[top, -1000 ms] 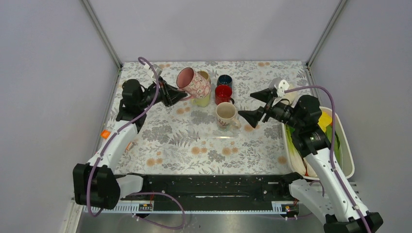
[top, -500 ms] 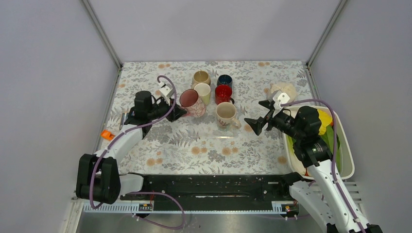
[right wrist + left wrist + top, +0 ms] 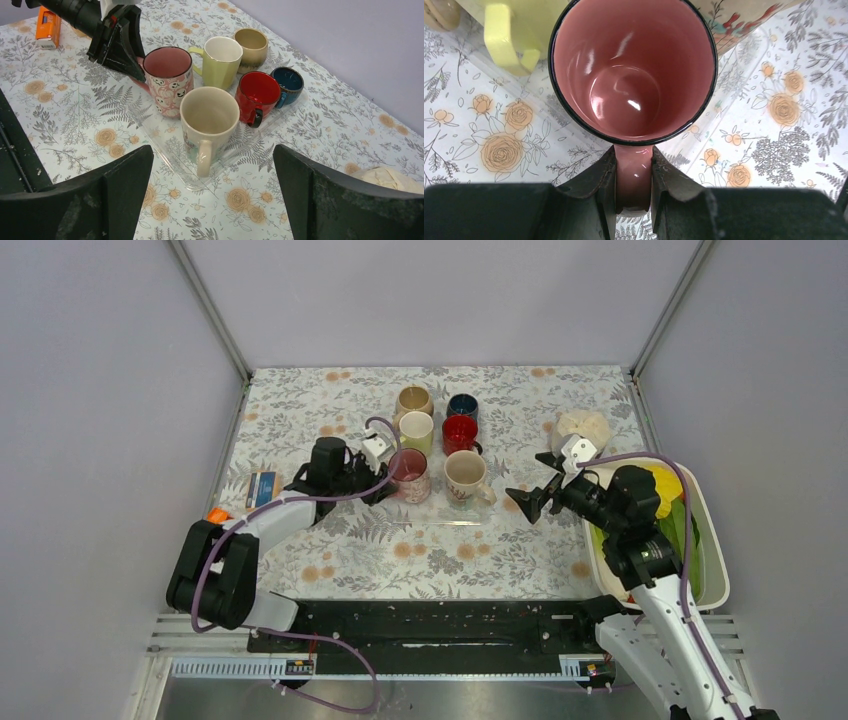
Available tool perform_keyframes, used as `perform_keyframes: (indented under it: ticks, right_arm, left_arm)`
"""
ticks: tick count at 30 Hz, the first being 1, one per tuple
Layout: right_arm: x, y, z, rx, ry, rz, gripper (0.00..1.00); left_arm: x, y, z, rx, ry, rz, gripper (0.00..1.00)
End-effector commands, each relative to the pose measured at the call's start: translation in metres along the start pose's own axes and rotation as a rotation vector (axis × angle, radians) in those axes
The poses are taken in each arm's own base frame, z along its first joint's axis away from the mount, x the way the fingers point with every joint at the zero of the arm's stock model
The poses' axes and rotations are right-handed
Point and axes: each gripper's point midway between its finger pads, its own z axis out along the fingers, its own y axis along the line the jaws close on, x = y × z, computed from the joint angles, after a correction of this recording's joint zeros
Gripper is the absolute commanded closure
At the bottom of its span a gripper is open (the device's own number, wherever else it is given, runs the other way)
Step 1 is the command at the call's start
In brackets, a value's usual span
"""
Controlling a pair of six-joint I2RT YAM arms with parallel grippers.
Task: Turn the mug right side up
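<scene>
floral tablecloth (image 3: pixel 400 540) boxed in by plain grey walls (image 3: pixel 440 300), pink mug (image 3: pixel 410 475) upright at the clear tray's (image 3: pixel 172 160) left end, left gripper (image 3: pixel 634 185) clamped on its handle, right gripper (image 3: pixel 215 195) spread wide nearby, white bin (image 3: pixel 712 560) far right

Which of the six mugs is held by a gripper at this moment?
The pink mug, with pumpkin faces: the left gripper is shut on its handle. The right gripper is open and touches none.

Cream mug (image 3: pixel 208 117), red mug (image 3: pixel 257 90), blue cup (image 3: pixel 287 80), yellow mug (image 3: pixel 222 60) and tan cup (image 3: pixel 252 42) stand upright on a clear tray (image 3: pixel 170 149)
</scene>
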Motion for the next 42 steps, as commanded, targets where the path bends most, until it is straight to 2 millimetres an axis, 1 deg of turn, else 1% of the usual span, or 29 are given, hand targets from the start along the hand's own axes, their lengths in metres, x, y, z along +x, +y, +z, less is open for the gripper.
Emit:
perform_keyframes:
  ticks: [1, 8, 9, 11, 16, 20, 21, 25, 27, 30, 33, 36, 39, 42]
  right_arm:
    - [-0.009, -0.003, -0.001, 0.008, -0.041, -0.040, 0.00]
    - [-0.010, -0.002, -0.002, 0.005, -0.046, -0.043, 0.01]
    - [-0.010, -0.002, -0.003, 0.004, -0.047, -0.044, 0.00]
    - [-0.010, -0.001, -0.003, 0.002, -0.048, -0.043, 0.00]
    - [-0.010, -0.001, -0.003, -0.002, -0.047, -0.041, 0.01]
    - [-0.010, -0.001, -0.003, 0.001, -0.049, -0.045, 0.01]
    - [-0.010, -0.001, -0.003, 0.000, -0.049, -0.046, 0.01]
    - [-0.012, -0.003, -0.005, 0.010, -0.040, -0.053, 0.01]
    - [-0.013, -0.005, -0.006, 0.018, -0.031, -0.057, 0.01]
    - [-0.018, -0.007, -0.010, 0.033, -0.014, -0.071, 0.01]
    - [-0.022, -0.011, -0.015, 0.059, 0.013, -0.077, 0.01]
    - [-0.021, -0.020, -0.026, 0.128, 0.057, -0.065, 0.01]
    - [-0.031, -0.042, -0.045, 0.305, 0.063, -0.021, 0.00]
    - [-0.050, -0.061, -0.077, 0.497, 0.025, 0.018, 0.01]
  left_arm:
    - [-0.060, 0.016, 0.003, -0.073, -0.155, 0.171, 1.00]
    - [-0.057, 0.016, 0.011, -0.088, -0.102, 0.178, 0.99]
    - [-0.057, 0.015, 0.011, -0.090, -0.098, 0.179, 0.97]
    - [-0.056, 0.014, 0.013, -0.090, -0.089, 0.181, 0.90]
    - [-0.054, 0.014, 0.014, -0.094, -0.073, 0.177, 0.63]
    - [-0.053, 0.013, 0.014, -0.092, -0.069, 0.170, 0.46]
    - [-0.053, 0.012, 0.013, -0.092, -0.070, 0.168, 0.40]
    - [-0.052, 0.008, 0.007, -0.090, -0.062, 0.166, 0.03]
    - [-0.056, 0.003, 0.000, -0.082, -0.067, 0.180, 0.01]
    - [-0.067, -0.006, -0.019, -0.081, -0.094, 0.224, 0.01]
    - [-0.086, -0.016, -0.049, -0.101, -0.148, 0.253, 0.01]
    - [-0.097, -0.026, -0.080, -0.120, -0.179, 0.246, 0.01]
    - [-0.103, -0.028, -0.108, -0.158, -0.169, 0.212, 0.01]
    - [-0.108, -0.016, -0.139, -0.273, -0.186, 0.151, 0.01]
